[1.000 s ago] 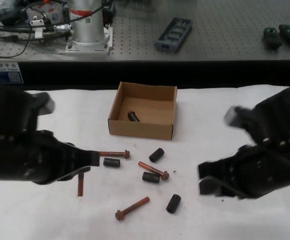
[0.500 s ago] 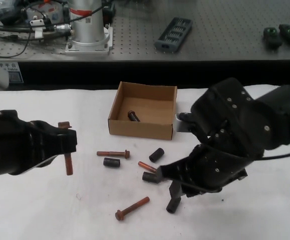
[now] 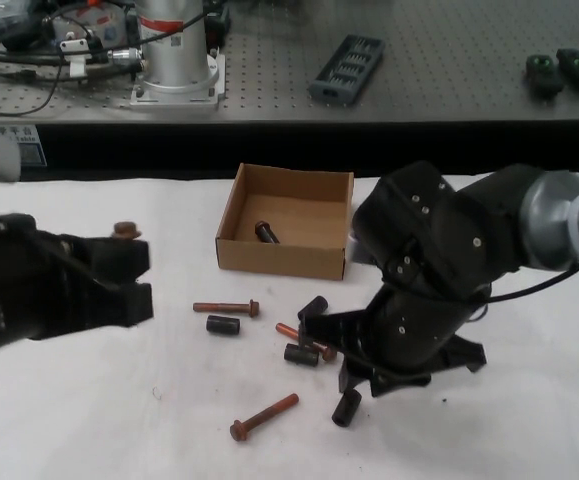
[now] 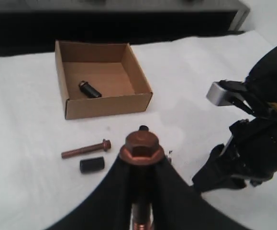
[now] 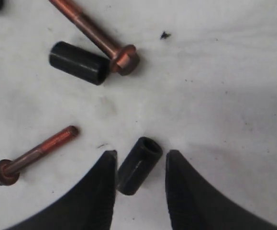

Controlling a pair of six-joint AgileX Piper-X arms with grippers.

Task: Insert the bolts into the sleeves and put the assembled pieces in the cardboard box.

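**Bolt clenched on the left, sleeve straddled on the right**

Your left jaws are clenched on a bolt (image 4: 141,147). Its hexagonal head stands clear above them and its shank runs down between them. The left arm (image 3: 59,295) holds it at the left side of the bench (image 3: 529,420), well apart from the cardboard box (image 3: 281,259).

Your right jaws are released and set around a black sleeve (image 5: 139,165) that lies on the white bench surface. One finger stands to each side, and the sleeve lies slanted across the gap. Its lower end sits close against one finger; you cannot tell whether they touch. This sleeve lies under the right arm (image 3: 439,260), on the near side of the box.

The box stands upright with its top open, at the far middle of the white surface. One dark piece (image 4: 89,89) lies on its floor, apart from the walls. You cannot tell whether a bolt sits inside that piece.

The loose parts lie between the box and the near edge:
- A second bolt (image 3: 226,306) lies just beside a second sleeve (image 3: 222,325).
- A third sleeve (image 3: 314,308) lies near the box's front corner.
- A third bolt (image 5: 93,33) rests with its head against a fourth sleeve (image 5: 79,63).
- A fourth bolt (image 3: 264,417) lies apart from the others, nearest the near edge.
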